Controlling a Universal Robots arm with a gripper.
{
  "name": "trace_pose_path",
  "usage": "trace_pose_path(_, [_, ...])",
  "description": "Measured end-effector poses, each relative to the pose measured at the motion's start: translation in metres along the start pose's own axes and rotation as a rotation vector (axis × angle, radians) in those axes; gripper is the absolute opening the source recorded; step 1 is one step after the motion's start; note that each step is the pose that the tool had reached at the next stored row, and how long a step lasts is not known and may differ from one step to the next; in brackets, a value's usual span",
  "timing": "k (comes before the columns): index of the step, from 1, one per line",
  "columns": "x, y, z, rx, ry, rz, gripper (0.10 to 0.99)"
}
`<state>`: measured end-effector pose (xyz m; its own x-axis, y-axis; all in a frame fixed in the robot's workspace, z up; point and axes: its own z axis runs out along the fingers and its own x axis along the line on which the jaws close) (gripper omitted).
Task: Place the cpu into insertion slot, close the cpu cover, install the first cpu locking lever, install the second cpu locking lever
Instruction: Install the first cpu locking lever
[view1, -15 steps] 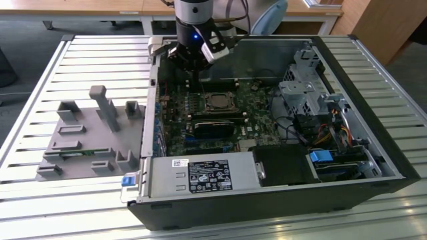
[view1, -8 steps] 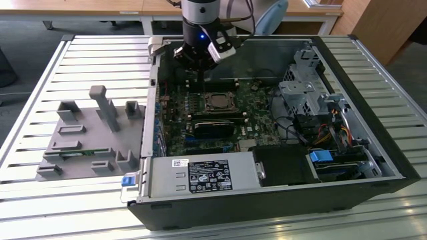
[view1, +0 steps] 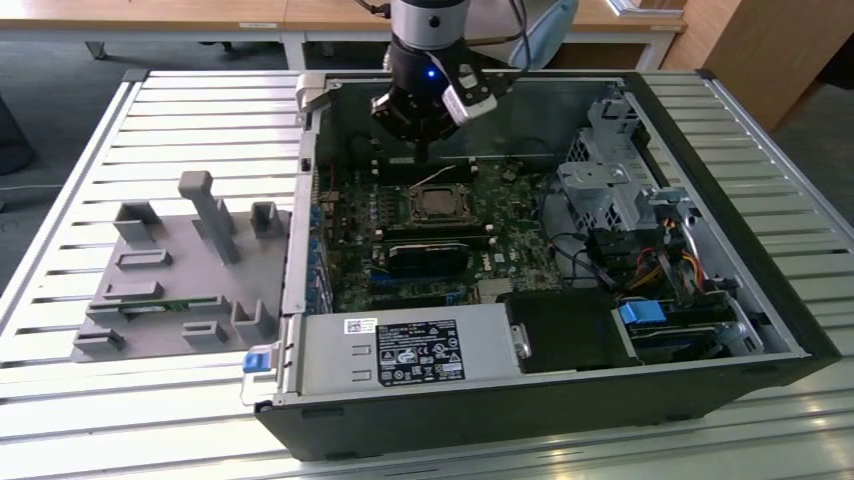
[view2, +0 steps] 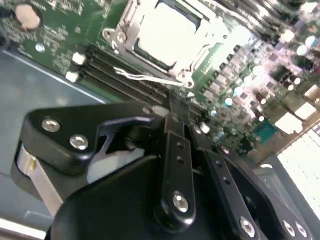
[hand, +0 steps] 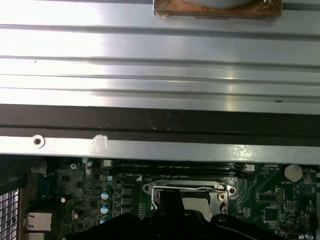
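The cpu (view2: 169, 27) lies flat in the insertion slot (view1: 438, 204) on the green board, its pale face showing. The cpu cover (view2: 121, 36), a thin metal frame, lies down around it. A thin wire locking lever (view2: 142, 77) stands loose off the board beside the socket, on the gripper's side. It is also visible in the exterior view as a pale wire (view1: 434, 178). My gripper (view1: 423, 160) hangs just behind the socket, close above that lever. Its black fingers (view2: 172, 120) are shut with nothing between them. In the first wrist view the gripper (hand: 169, 199) overlaps the socket frame (hand: 220, 192).
The open computer case (view1: 747, 300) lies on a slatted metal table (view1: 200, 110). A black memory block (view1: 430, 256) sits in front of the socket, a power supply (view1: 400, 352) nearer still. A drive cage (view1: 607, 190) with cables is at the exterior view's right, a grey fixture (view1: 174, 270) at its left.
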<state>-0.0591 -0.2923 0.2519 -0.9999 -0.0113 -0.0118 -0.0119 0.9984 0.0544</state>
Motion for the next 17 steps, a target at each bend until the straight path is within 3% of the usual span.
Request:
trace_pose_path(1, [-0.0001, -0.0001, 0.0001, -0.002, 0.0, 0.0, 0.106])
trace_pose_path(6, [-0.0002, -0.0001, 0.0022, -0.032, -0.0007, 0.0, 0.106])
trace_pose_path(17, [-0.0048, -0.0007, 0.0133, -0.032, -0.0007, 0.001, 0.106])
